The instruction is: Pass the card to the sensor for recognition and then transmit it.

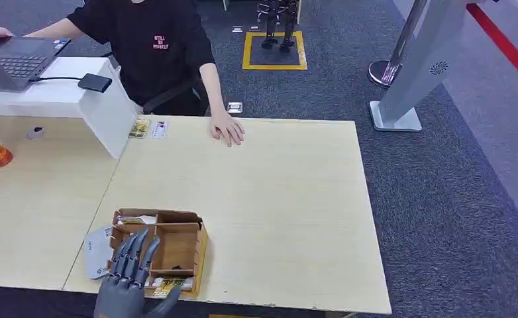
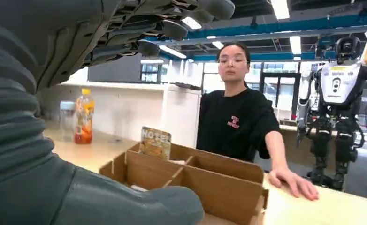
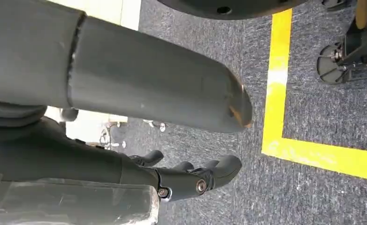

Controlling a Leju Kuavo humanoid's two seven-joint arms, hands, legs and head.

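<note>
Cards in brown divided cardboard box (image 1: pixel 177 245) at worktop's near edge: thin, stiff, light; pinch an upright edge; left hand (image 1: pixel 129 277) spread, empty, above; right hand (image 3: pixel 191 176) open, empty.

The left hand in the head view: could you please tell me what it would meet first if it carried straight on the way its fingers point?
Probably the person seated beyond the cardboard box: the left hand hovers over its near compartments, fingers extended, though its height is unclear.
</note>
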